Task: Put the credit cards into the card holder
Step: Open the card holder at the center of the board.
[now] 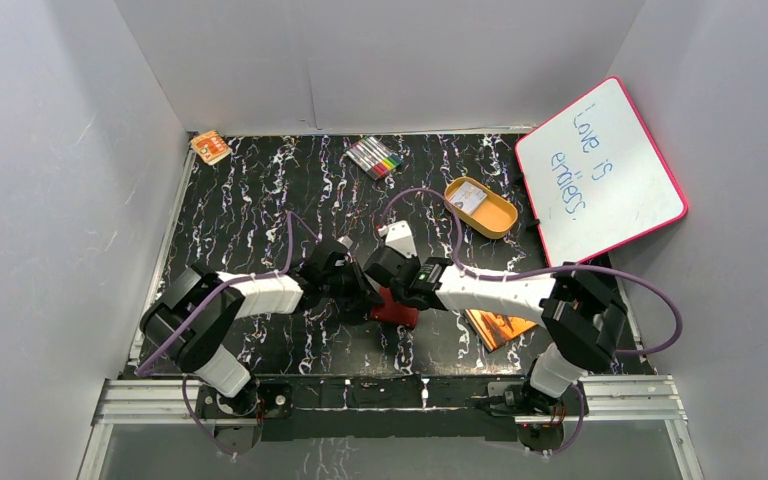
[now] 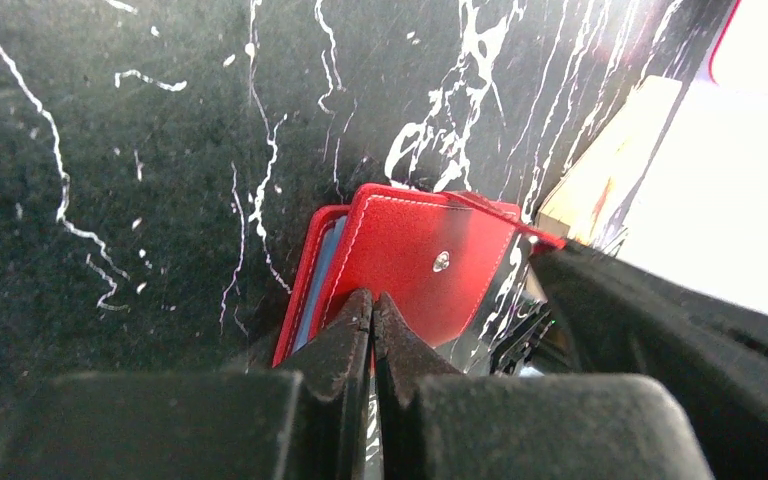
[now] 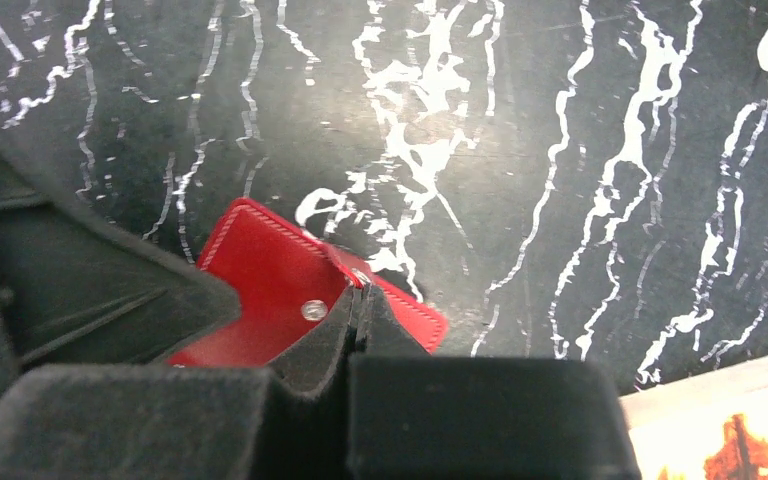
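A: Pinching the small dark-red leather-look card holder (image 2: 410,250), is it, that left gripper (image 2: 371,303)?
B: Yes, its 2 black fingers are pressed together on the near edge of the flap with the silver stud (image 2: 441,261).
A: And the right gripper (image 3: 358,298)?
B: Clamped on the snap tab. The holder sits on the black white-veined table (image 1: 250,210), near the front, between the 2 arms, just beside the orange booklet with a dark picture (image 1: 498,326).
A: Any cards?
B: 1 whitish flat credit card (image 1: 470,199) lies in the orange oval tray (image 1: 501,222), well apart. A light-blue edge (image 2: 312,275) shows inside the holder.
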Available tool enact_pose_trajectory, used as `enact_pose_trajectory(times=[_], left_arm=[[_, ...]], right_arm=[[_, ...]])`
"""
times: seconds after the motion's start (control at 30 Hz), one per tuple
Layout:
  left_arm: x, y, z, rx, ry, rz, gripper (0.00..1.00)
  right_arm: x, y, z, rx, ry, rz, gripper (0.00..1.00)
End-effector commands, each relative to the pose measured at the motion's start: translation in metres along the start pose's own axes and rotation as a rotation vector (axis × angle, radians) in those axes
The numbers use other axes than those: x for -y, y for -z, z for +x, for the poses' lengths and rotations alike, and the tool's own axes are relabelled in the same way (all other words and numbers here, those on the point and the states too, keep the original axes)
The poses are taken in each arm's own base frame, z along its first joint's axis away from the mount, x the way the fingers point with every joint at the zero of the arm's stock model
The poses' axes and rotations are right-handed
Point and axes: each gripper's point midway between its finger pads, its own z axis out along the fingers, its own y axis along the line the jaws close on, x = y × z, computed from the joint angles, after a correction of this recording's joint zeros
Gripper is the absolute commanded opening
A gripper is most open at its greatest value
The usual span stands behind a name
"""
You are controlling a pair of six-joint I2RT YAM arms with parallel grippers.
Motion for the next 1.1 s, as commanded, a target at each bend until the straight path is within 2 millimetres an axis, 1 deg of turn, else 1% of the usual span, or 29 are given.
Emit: enact_pose_trajectory(times=[0.0, 0.07, 0.13, 0.23, 0.27, 0.33, 0.43, 0.47, 0.57, 0.67, 0.8, 0.83, 0.97, 1.07], left_arm=[[-0.059, 0.01, 0.02, -0.046, -0.022, -0.239, 0.0], [-0.044, 0.015, 0.014, -0.034, -0.038, -0.209, 0.02], [-0.033, 0.019, 0.012, -0.026, -0.049, -0.182, 0.11], [-0.013, 0.028, 0.006, -0.006, -0.065, -0.129, 0.3], [-0.007, 0.031, 0.005, -0.002, -0.07, -0.112, 0.39], [0.004, 0.038, 0.002, 0.01, -0.082, -0.078, 0.53], [0.02, 0.049, -0.002, 0.039, -0.105, -0.028, 0.66], [0.02, 0.053, -0.001, 0.04, -0.106, -0.029, 0.69], [0.029, 0.066, -0.003, 0.072, -0.119, 0.008, 0.74], [0.034, 0.077, -0.006, 0.118, -0.13, 0.037, 0.76], [0.033, 0.092, -0.011, 0.19, -0.13, 0.055, 0.79], [0.032, 0.095, -0.011, 0.204, -0.124, 0.06, 0.79], [0.026, 0.102, -0.008, 0.236, -0.104, 0.079, 0.79], [0.018, 0.106, -0.005, 0.253, -0.089, 0.086, 0.79]], right_arm=[[0.026, 0.01, -0.022, 0.049, -0.116, 0.017, 0.0], [0.03, 0.016, -0.02, 0.043, -0.129, 0.004, 0.0], [0.032, 0.026, -0.018, 0.041, -0.144, -0.025, 0.0], [0.034, 0.038, -0.013, 0.029, -0.169, -0.062, 0.0], [0.034, 0.042, -0.01, 0.022, -0.173, -0.077, 0.0], [0.031, 0.048, -0.007, 0.011, -0.186, -0.121, 0.0], [0.021, 0.06, -0.004, 0.008, -0.207, -0.216, 0.0], [0.017, 0.064, -0.005, 0.014, -0.215, -0.252, 0.0], [0.007, 0.077, -0.009, 0.026, -0.246, -0.342, 0.0], [-0.001, 0.09, -0.016, 0.042, -0.277, -0.409, 0.0], [-0.012, 0.114, -0.032, 0.093, -0.32, -0.526, 0.0], [-0.015, 0.118, -0.033, 0.094, -0.325, -0.553, 0.0], [-0.023, 0.125, -0.032, 0.093, -0.339, -0.617, 0.0], [-0.021, 0.123, -0.028, 0.091, -0.361, -0.609, 0.0]])
